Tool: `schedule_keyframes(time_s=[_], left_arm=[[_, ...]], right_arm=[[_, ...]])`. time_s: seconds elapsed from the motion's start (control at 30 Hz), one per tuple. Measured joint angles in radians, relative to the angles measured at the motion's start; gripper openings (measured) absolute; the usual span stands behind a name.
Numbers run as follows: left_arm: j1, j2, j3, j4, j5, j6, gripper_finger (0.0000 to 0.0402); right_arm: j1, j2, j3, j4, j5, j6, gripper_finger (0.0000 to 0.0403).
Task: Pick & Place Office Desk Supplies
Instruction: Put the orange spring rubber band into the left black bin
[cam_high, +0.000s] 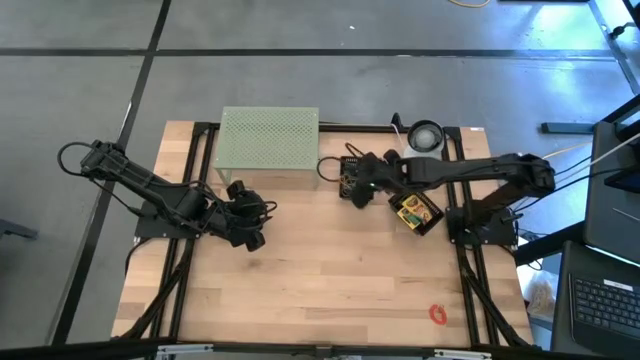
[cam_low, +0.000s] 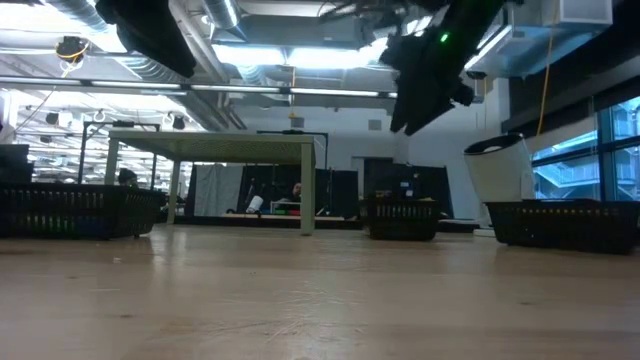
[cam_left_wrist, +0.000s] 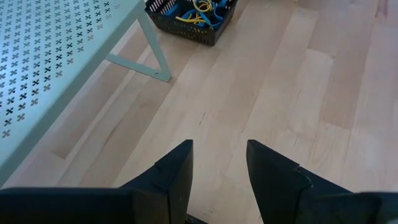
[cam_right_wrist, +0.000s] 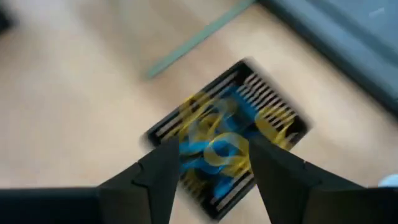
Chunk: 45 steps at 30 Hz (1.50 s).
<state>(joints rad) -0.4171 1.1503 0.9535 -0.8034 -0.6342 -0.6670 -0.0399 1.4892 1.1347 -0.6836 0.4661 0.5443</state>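
A small black basket (cam_high: 350, 172) holding blue and yellow loops (cam_right_wrist: 214, 149) stands right of the pale-green mesh stand (cam_high: 268, 148). My right gripper (cam_right_wrist: 211, 146) hovers open just above this basket, fingers slanting down with nothing between them; it also shows in the high view (cam_high: 347, 190). A yellow box (cam_high: 412, 211) lies in a black tray under the right arm. A red loop clip (cam_high: 437, 313) lies on the wood near the front right corner. My left gripper (cam_left_wrist: 219, 146) hangs open over bare wood in front of the stand's left part (cam_high: 250, 228).
A white roll (cam_high: 425, 135) stands at the back right, also seen in the low view (cam_low: 500, 165). The mesh stand (cam_left_wrist: 43, 68) rises on thin legs close to the left gripper. Bare wood (cam_high: 330, 280) stretches across the middle and front of the table.
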Motion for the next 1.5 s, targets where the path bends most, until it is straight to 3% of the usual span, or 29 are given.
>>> schedule_keyframes(time_s=[0.23,0.43,0.53,0.73,0.97,1.23,1.5], left_arm=[[0.000,0.000,0.000,0.000,0.000,0.000,0.0143],[0.000,0.000,0.000,0.000,0.000,0.000,0.0143],[0.000,0.000,0.000,0.000,-0.001,0.001,0.0143],[0.000,0.000,0.000,0.000,-0.004,0.001,0.0143],[0.000,0.000,0.000,0.000,-0.027,0.001,0.0143],[0.000,0.000,0.000,0.000,-0.030,0.001,0.0143],[0.000,0.000,0.000,0.000,-0.030,0.001,0.0143]], right_arm=[[0.141,-0.058,0.001,-0.123,-0.356,0.171,0.0176],[0.378,-0.037,0.000,-0.170,-0.568,0.394,0.0164],[0.504,-0.036,0.000,-0.169,-0.583,0.558,0.0160],[0.741,-0.003,0.000,-0.164,-0.421,1.011,0.0157],[0.907,0.107,0.000,-0.163,-0.513,1.352,0.0157],[0.962,0.224,0.000,-0.163,-0.693,1.410,0.0157],[0.965,0.321,0.000,-0.163,-0.800,1.273,0.0157]])
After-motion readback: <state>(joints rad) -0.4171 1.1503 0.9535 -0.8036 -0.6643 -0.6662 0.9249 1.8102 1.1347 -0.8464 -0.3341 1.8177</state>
